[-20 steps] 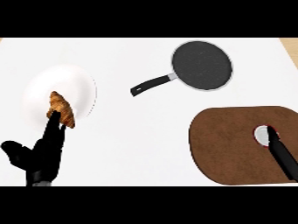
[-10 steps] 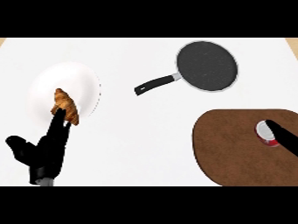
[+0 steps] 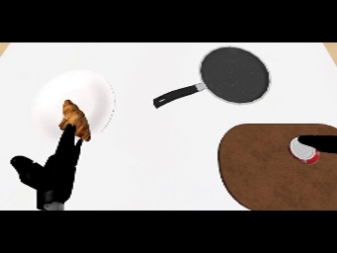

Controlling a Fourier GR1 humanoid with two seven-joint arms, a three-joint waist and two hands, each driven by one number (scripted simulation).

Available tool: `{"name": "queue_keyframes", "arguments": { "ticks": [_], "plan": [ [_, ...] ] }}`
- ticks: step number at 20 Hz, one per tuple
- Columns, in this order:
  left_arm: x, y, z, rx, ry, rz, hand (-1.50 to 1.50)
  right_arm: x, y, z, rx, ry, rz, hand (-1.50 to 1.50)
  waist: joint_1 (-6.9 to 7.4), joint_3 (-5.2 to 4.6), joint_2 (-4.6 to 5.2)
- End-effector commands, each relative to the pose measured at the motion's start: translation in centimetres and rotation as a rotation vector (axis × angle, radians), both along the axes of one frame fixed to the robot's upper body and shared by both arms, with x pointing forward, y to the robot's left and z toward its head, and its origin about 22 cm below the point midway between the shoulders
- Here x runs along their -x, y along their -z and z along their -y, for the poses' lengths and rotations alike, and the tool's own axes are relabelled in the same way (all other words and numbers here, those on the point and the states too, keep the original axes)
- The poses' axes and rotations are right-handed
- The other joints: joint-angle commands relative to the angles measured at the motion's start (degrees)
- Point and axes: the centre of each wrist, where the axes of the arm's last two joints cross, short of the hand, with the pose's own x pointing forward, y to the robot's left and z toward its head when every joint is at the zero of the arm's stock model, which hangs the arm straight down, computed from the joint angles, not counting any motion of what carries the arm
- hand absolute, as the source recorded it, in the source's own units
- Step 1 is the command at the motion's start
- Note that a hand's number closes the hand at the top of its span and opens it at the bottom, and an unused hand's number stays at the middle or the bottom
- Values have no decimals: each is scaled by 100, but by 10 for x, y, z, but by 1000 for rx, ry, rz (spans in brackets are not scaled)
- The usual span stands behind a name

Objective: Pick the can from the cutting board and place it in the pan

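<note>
At the right edge, the right robot hand (image 3: 330,144) reaches over the can (image 3: 303,150) on the brown cutting board (image 3: 266,168); whether its fingers clasp the can cannot be told. Up-left of the board, well apart, lies the dark pan (image 3: 235,75). The left robot hand (image 3: 54,170) rests released at lower left, fingertips at a croissant (image 3: 76,120) on a white plate (image 3: 58,91). All sit on the white worktop (image 3: 163,148).

Bright even light, seemingly shadowless, no glare
</note>
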Motion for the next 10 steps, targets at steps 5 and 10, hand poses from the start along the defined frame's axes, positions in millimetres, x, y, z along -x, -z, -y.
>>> {"name": "queue_keyframes", "arguments": {
  "ticks": [5, 10],
  "plan": [
    [-4, 13, -5, 12, 8, -69, 0, -22, 5, 10, -135, -25, -344, -150, -97, -23, 33],
    [6, 10, 5, 36, 9, -75, 0, -14, 25, 4, -188, -34, -391, -150, -100, -15, 13]
  ]
}}
